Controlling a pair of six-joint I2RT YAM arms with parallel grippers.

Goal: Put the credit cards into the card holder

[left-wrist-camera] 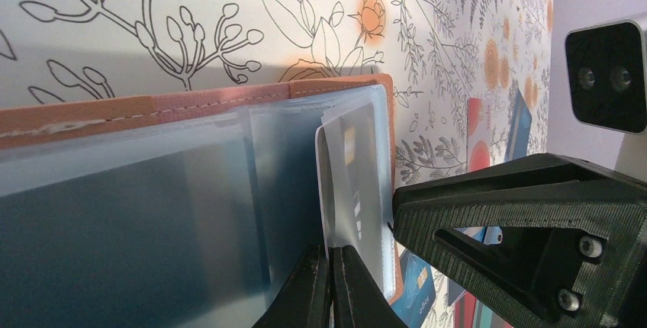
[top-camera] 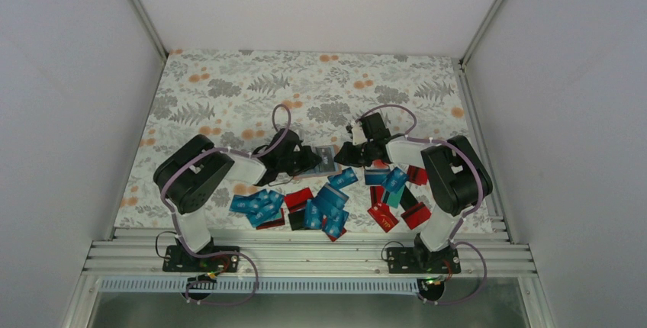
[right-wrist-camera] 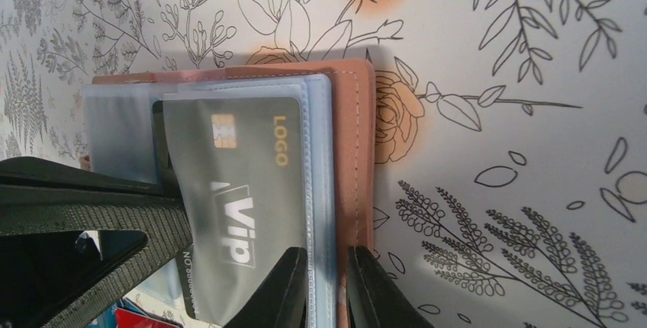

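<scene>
The tan-pink card holder [top-camera: 326, 162] lies open on the floral cloth between both grippers, its clear sleeves up. The black VIP card [right-wrist-camera: 236, 191] sits partly inside a frosted sleeve, its lower end sticking out. My left gripper [left-wrist-camera: 329, 282] is shut on that card's thin edge [left-wrist-camera: 358, 183]; in the top view it is [top-camera: 309, 159] at the holder's left side. My right gripper [right-wrist-camera: 328, 290] is slightly open around the holder's leather edge [right-wrist-camera: 351, 130] and sleeve seam, at the holder's right side [top-camera: 345, 156]. The holder's stitched cover [left-wrist-camera: 191, 103] shows in the left wrist view.
A loose pile of blue and teal cards [top-camera: 320, 206] lies near the front edge. Red cards [top-camera: 381, 217] lie front right, and a blue card [left-wrist-camera: 416, 290] lies just beside the holder. The right arm's finger [left-wrist-camera: 519, 229] fills the left wrist view's lower right.
</scene>
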